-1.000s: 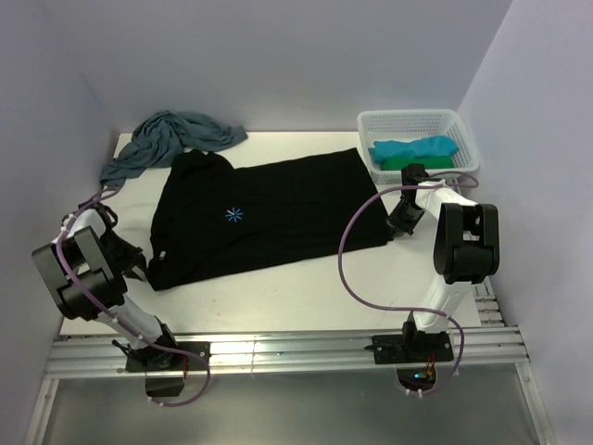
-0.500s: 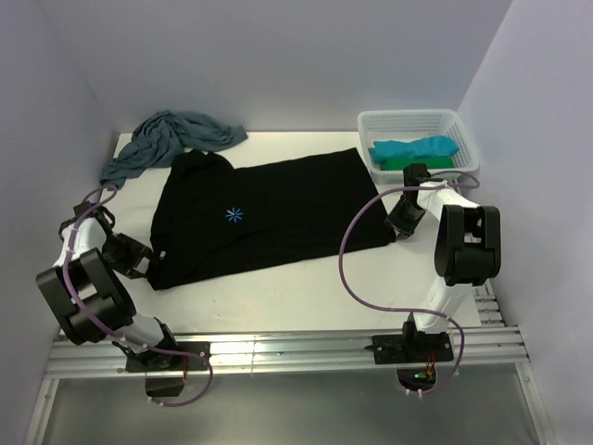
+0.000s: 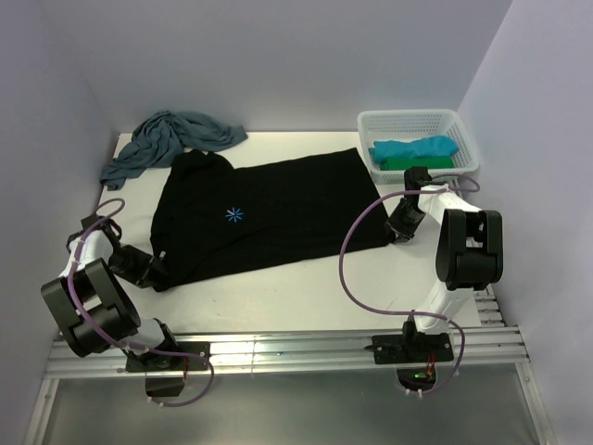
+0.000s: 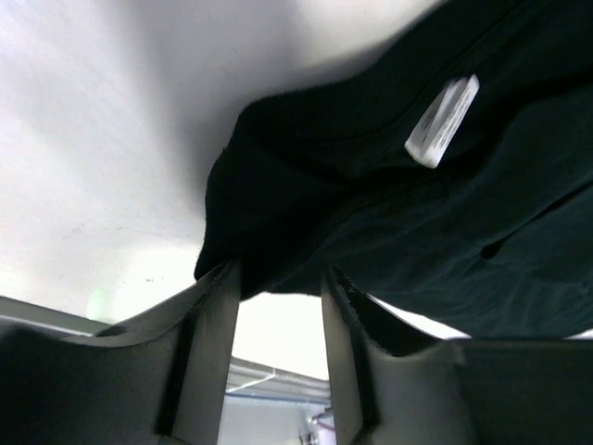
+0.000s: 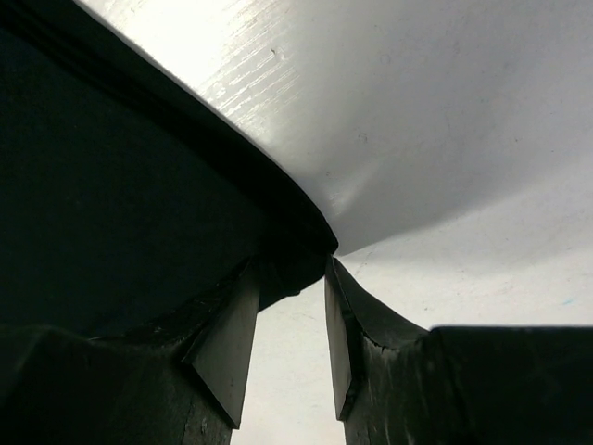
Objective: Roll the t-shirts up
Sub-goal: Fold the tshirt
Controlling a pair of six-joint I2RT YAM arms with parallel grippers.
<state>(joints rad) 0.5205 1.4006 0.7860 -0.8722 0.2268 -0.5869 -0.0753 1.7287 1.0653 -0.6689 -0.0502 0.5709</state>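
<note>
A large black t-shirt [image 3: 264,218] with a small light-blue starburst print [image 3: 233,216] lies spread flat on the white table [image 3: 278,297]. My left gripper [image 3: 154,270] sits low at the shirt's near-left corner. In the left wrist view that gripper [image 4: 278,278] is open, the black cloth [image 4: 371,213] bunched at its fingertips, a white label [image 4: 443,120] showing. My right gripper [image 3: 398,230] is at the near-right corner. In the right wrist view it [image 5: 290,278] stands open, with the shirt's corner [image 5: 139,185] touching its tips.
A dusty-blue shirt [image 3: 171,139] lies crumpled at the far left of the table. At the far right a white mesh basket [image 3: 417,120] holds a turquoise shirt [image 3: 415,148] and a green one [image 3: 408,163]. The rail [image 3: 278,348] runs along the near edge.
The right gripper has opened from shut; the left was already partly open and is now wider. The left arm has shifted slightly to the right, its gripper staying at the shirt's corner. The right arm has hardly moved.
</note>
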